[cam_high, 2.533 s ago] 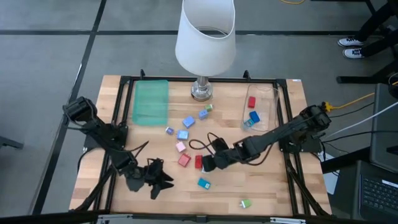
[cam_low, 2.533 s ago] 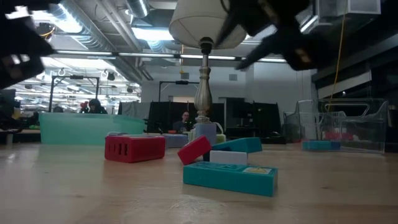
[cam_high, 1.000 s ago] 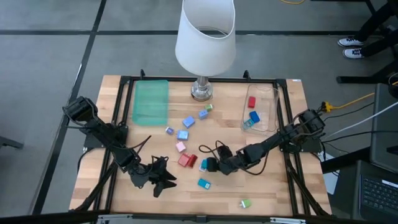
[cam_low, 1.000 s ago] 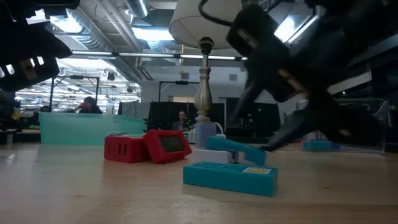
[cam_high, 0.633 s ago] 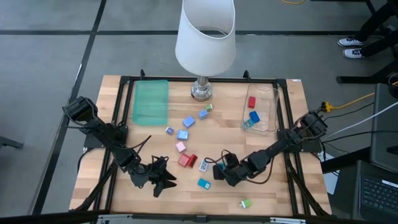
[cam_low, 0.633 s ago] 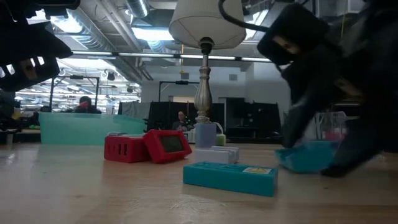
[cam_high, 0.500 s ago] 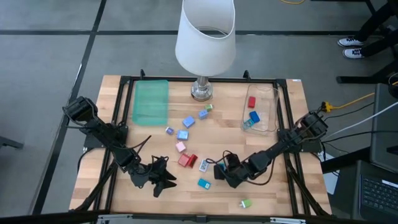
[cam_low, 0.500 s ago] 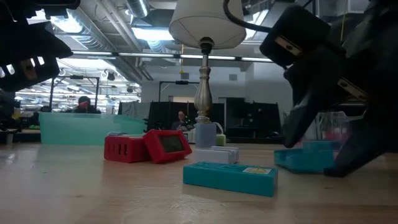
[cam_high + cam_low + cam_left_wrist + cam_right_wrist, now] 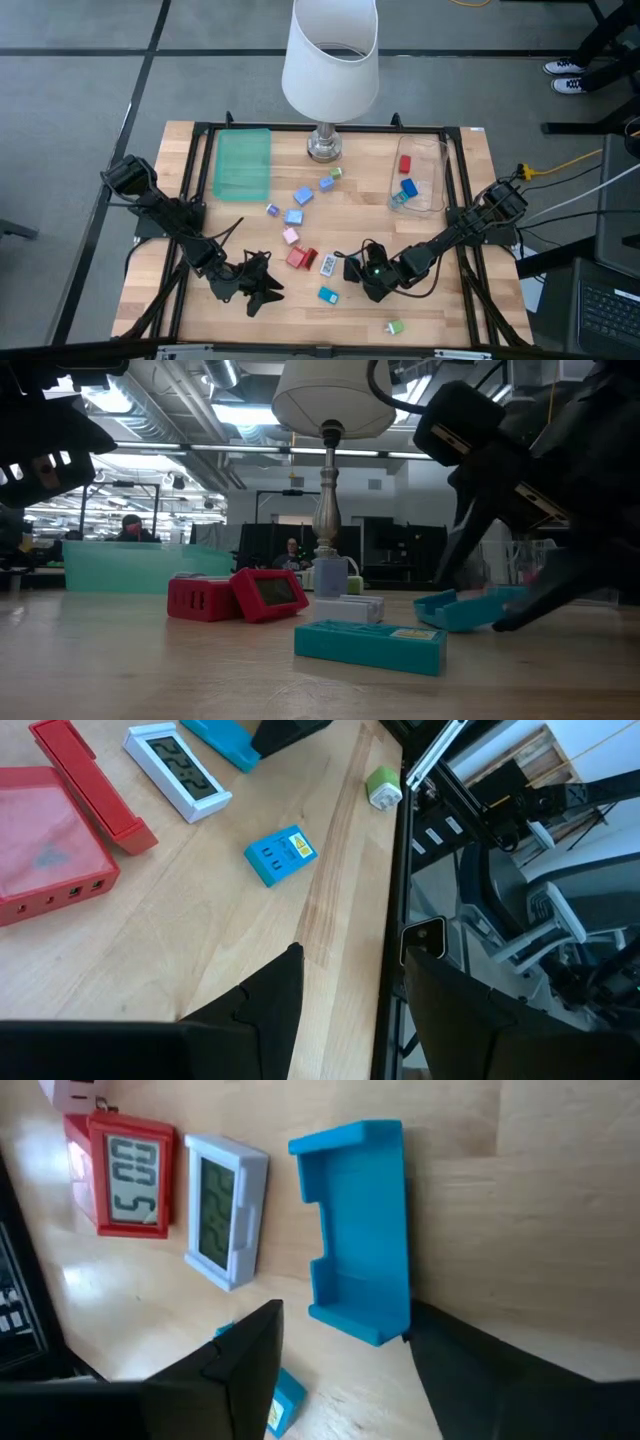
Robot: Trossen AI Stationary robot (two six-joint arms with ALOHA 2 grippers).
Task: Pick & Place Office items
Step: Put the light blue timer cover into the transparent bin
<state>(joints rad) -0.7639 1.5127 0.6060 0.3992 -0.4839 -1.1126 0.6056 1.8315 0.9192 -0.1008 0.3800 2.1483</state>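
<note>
between the right fingers [image 9: 262, 1365], a blue piece [image 9: 360, 1230].

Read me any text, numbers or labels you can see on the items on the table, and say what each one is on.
"222": display of the white clock, as best it reads.
Digits on the red clock: maybe "500", not certain.
Yellow label on the small blue block: print too small to read.
Light label on the blue block's top in the low view: unreadable.
Blue open piece between the right gripper's fingers: no text.
</note>
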